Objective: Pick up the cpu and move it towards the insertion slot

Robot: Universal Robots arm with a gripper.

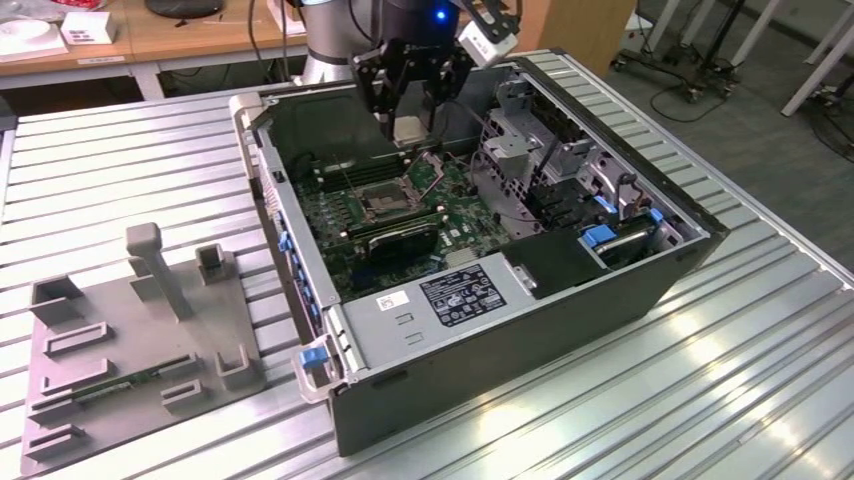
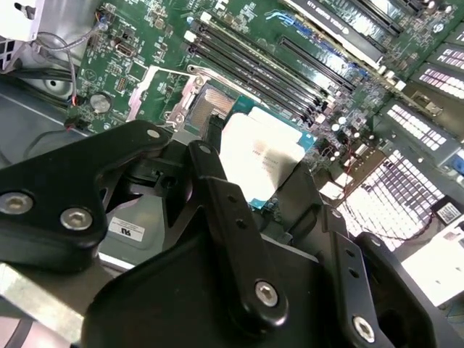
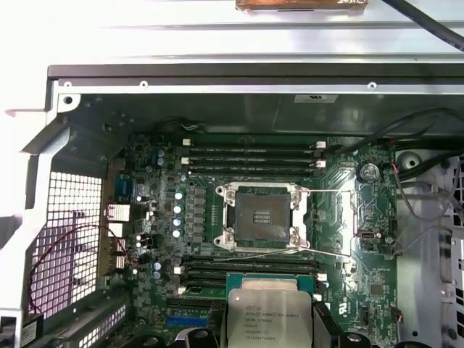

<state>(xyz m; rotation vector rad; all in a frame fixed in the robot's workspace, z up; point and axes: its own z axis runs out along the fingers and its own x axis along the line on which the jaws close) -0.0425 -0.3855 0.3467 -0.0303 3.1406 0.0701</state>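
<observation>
Black end effector (image 1: 407, 122) clamped on silvery-white square cpu (image 3: 270, 317), held flat above motherboard; dark metal-framed insertion slot (image 3: 263, 216) at cpu's 12 o'clock in first wrist view, uncovered to receive it.

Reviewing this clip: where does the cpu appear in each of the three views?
Exterior view: the cpu is held at the end effector, above the open case.
Second wrist view: the pale square beyond the black linkage.
First wrist view: the silver square below the insertion slot.
Shared landmark: the insertion slot.
</observation>
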